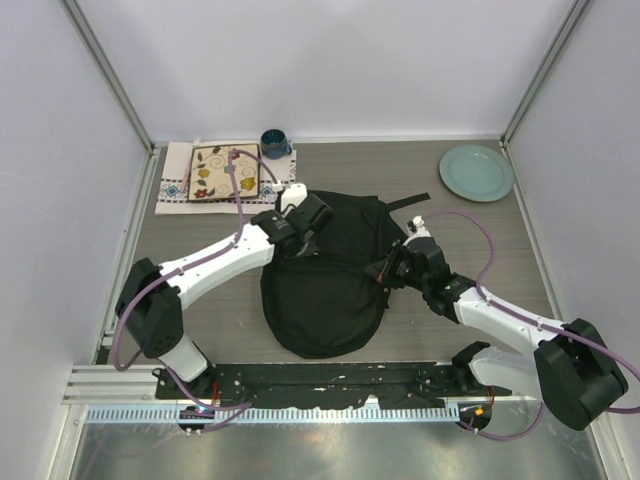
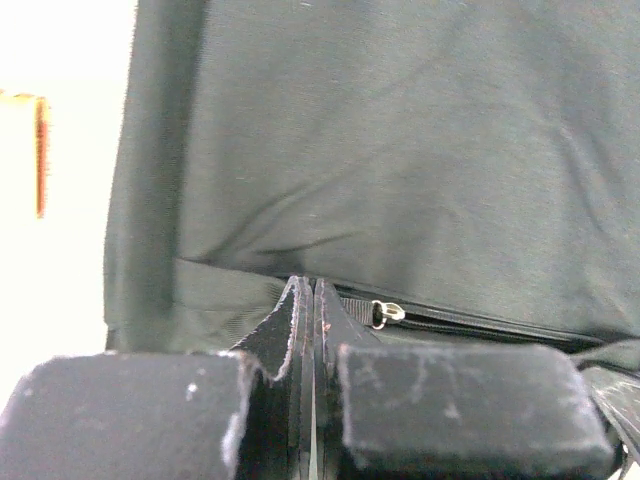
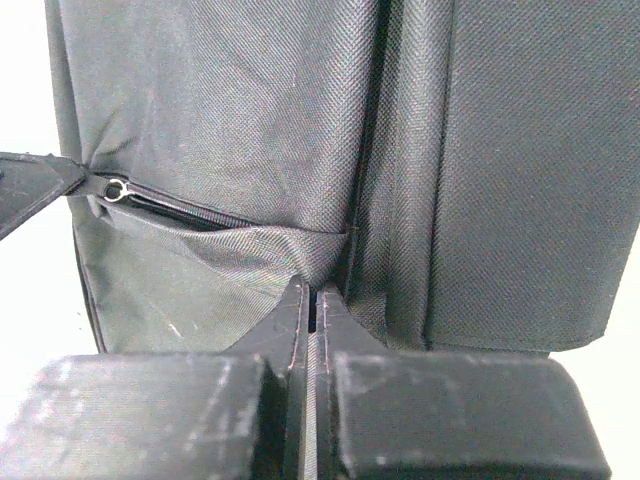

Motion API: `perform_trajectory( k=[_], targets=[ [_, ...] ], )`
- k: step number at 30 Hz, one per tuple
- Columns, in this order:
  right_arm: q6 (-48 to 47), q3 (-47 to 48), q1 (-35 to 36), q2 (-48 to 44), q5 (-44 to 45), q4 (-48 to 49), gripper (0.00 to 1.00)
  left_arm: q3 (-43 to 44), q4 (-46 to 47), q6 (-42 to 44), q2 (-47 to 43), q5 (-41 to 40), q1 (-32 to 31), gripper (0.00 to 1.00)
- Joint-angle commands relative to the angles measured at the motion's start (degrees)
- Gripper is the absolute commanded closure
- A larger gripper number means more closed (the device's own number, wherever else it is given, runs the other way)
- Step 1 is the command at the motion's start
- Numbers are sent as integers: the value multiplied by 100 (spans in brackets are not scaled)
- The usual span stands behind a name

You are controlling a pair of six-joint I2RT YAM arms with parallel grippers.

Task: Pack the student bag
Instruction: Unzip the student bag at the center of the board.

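The student bag (image 1: 325,300) lies flat in the middle of the table, a large black fabric backpack with a strap (image 1: 405,203) trailing off its far right. My left gripper (image 1: 308,238) sits on its upper left part. In the left wrist view its jaws (image 2: 308,285) are shut, with the tips pinching a zip's pull tab just left of its metal ring. My right gripper (image 1: 392,272) is at the bag's right edge. Its jaws (image 3: 314,290) are shut on a puckered fold of fabric below a zip (image 3: 170,207).
A pale green plate (image 1: 477,172) lies at the back right. At the back left is a patterned cloth (image 1: 180,180) with a decorated flat rectangular thing (image 1: 222,173) on it and a dark blue mug (image 1: 275,143) beside it. White walls close in the table.
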Motion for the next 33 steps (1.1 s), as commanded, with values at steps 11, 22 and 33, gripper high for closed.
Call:
perform_trajectory(
  k=[11, 22, 33],
  targets=[
    [-179, -117, -117, -360, 422, -347, 100, -815, -288, 710, -1384, -457, 998, 100],
    [-311, 181, -125, -791, 474, -1005, 28, -1167, -349, 587, -1893, -482, 1050, 34],
    [-320, 638, -117, -1476, 527, -1893, 24, -1896, -332, 508, -2966, -351, 1489, 0]
  ],
)
